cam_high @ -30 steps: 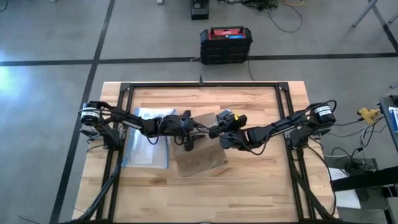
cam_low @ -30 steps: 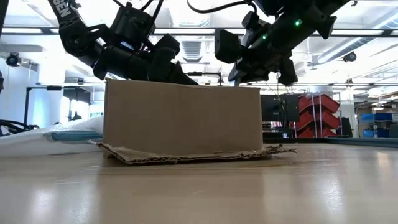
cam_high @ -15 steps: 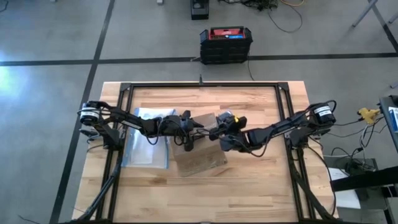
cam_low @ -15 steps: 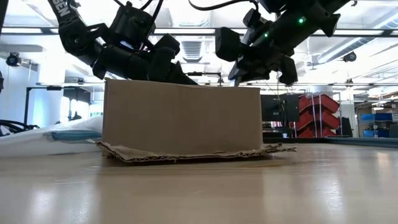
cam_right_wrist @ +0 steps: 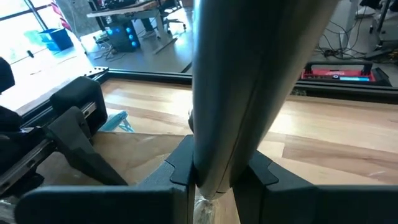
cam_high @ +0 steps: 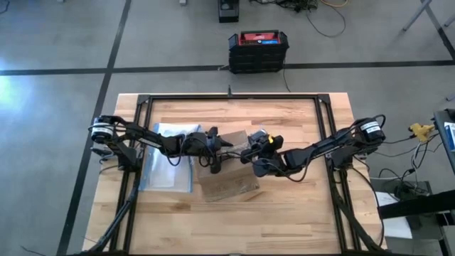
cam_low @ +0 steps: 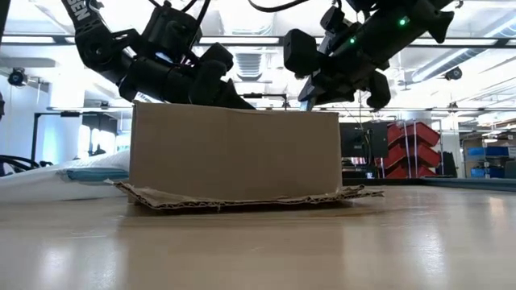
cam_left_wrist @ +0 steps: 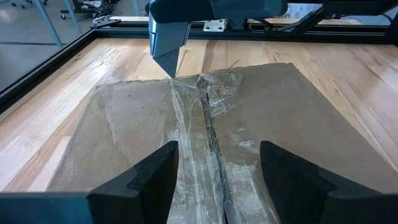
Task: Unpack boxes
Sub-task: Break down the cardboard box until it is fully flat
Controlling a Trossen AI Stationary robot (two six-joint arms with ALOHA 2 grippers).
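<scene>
Centre of high view: plain brown corrugated cardboard box (cam_high: 226, 173) on wooden table (cam_high: 298, 213), long axis running upper left to lower right, taped seam up. Left gripper (cam_left_wrist: 214, 171) fingers spread over seam; right gripper (cam_right_wrist: 214, 180) pinching grey rod-shaped tool (cam_right_wrist: 249, 81).

Robotics laboratory or workshop. A butcher-block table (cam_high: 298, 213) in a black frame stands on grey concrete floor with dark marking lines; cables trail across it. Red storage bins (cam_low: 411, 149) (stacked on racking), office chairs (cam_right_wrist: 163, 14) and ceiling light strips lie beyond.
</scene>
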